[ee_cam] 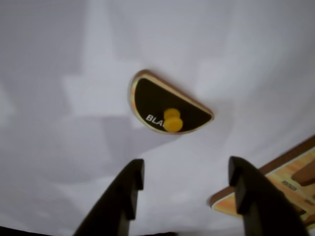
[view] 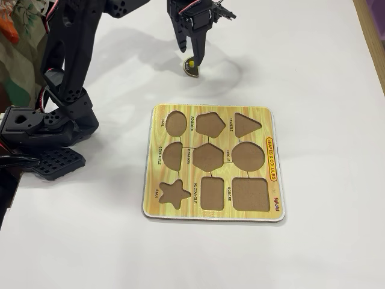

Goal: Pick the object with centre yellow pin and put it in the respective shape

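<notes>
Pincer (ee_cam: 184, 189) is spread apart and empty above the table (ee_cam: 59, 147), semicircle piece (ee_cam: 167, 105) lying just ahead of its tips, so I'd centre both tips around the yellow knob (ee_cam: 173, 120) before descending; semicircle cutout (view: 172, 153) sits well away.

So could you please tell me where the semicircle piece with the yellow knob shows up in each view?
Wrist view: the semicircle piece lies on the white table just above centre, beyond the open end effector.
Fixed view: the same piece sits near the top, left of centre, partly hidden behind the end effector.
Shared landmark: the yellow shape board, at lower right in the wrist view, centre in the fixed view.
</notes>
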